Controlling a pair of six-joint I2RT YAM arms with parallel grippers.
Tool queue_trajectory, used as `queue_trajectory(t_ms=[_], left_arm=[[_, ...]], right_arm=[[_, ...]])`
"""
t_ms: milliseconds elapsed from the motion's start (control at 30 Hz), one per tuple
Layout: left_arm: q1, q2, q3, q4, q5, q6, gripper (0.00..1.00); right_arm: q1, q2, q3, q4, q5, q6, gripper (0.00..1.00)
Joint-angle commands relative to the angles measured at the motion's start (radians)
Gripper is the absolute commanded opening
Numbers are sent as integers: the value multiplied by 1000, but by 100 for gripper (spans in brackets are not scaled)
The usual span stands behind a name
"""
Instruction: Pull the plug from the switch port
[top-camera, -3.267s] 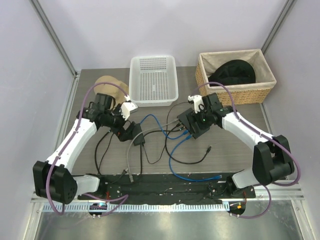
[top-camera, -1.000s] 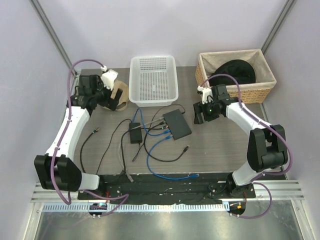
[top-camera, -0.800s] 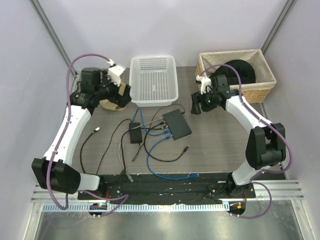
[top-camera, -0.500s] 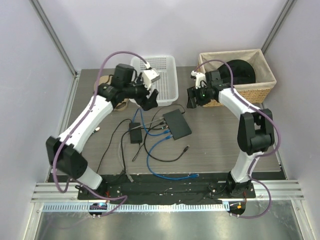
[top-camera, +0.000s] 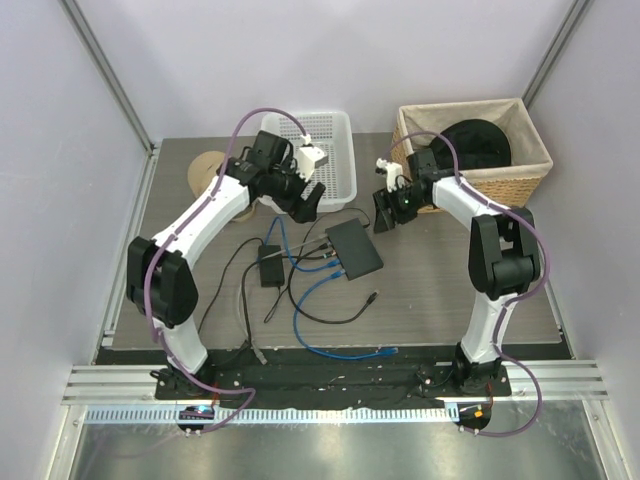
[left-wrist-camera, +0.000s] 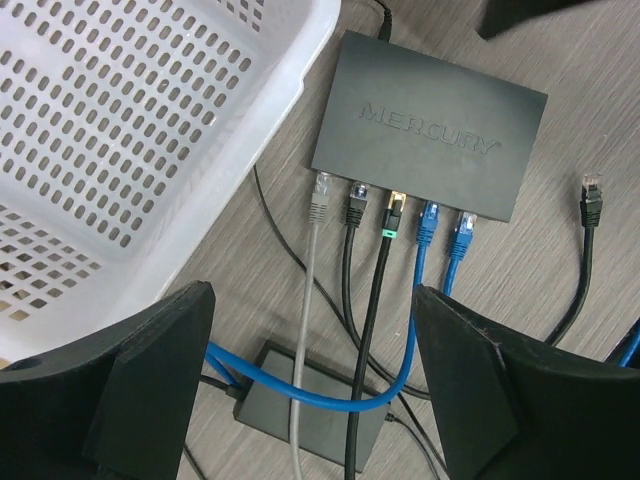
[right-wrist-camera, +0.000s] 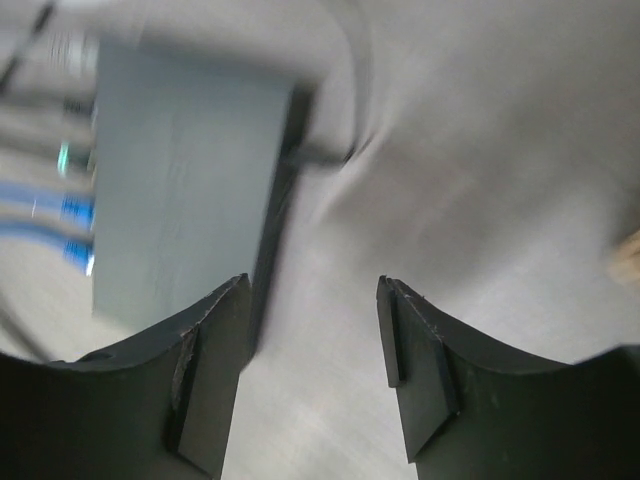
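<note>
**Left gripper** (left-wrist-camera: 312, 300)
- Stands spread wide; grips nothing.
- Hangs above the table (left-wrist-camera: 600, 330), pointing down at it.
- Touches neither plug nor cable.

**Seen past the left fingers** (left-wrist-camera: 150, 385)
- Just ahead of the fingertips and right of the gap's centre: the switch (left-wrist-camera: 430, 115), lying flat, socket edge turned toward the gripper.
- Seated side by side in that edge: grey plug (left-wrist-camera: 322, 197), black plug (left-wrist-camera: 355, 205), yellow-tipped plug (left-wrist-camera: 391, 212), two blue plugs (left-wrist-camera: 445, 222).
- Below the gap, back toward the wrist: adapter brick (left-wrist-camera: 300, 395), crossed by a blue cable (left-wrist-camera: 300, 378).
- Outside the left finger: white basket (left-wrist-camera: 130, 130), its corner near the switch.
- Outside the right finger: loose plug (left-wrist-camera: 592, 195), lying on the table, apart from the switch.

**Right gripper** (right-wrist-camera: 312, 300)
- Stands spread, less wide than the left; grips nothing.
- Wrist view blurred; shows bare table under the gap.
- Ahead of its left finger: the switch, clear of the finger.
- From above, sits near the far corner of the switch without contact.
- Behind it, on its arm's side: wicker basket (top-camera: 500, 185).
</note>
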Motion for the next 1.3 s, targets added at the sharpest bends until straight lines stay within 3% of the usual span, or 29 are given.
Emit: queue_trajectory(t_ms=[0,200,367,633,767,1000,1100,1167,1267], left_arm=[[3,-63,26,-17,-15,-5,86],[10,-179,-37,35,4,-142,89],[11,-287,-63,-94,-19,-1,90],[11,-466,-132,-121,-73,8,92],[13,-474,-175,-116,-76,31,92],[-24,-335,-269,-21,33,-38,86],[-43,-229,-287,51,48,-85,77],[-49,-171,-281,78,63,-111,64],[-49,-49,-226,51,102,-116,23]], right_arm=[[2,-61,-50,-169,-123,-165,61],[44,0,-30,-309,-197,-247,60],[156,-1,-68,-332,-142,-284,60],[330,-21,-87,-291,-161,-146,59],[295,-95,-91,-281,-62,-125,60],[129,-236,-33,-294,-74,-214,60],[95,-271,-19,-226,-85,-215,61],[80,-283,-21,-147,-100,-167,61],[74,-314,-74,-24,-98,-109,61]])
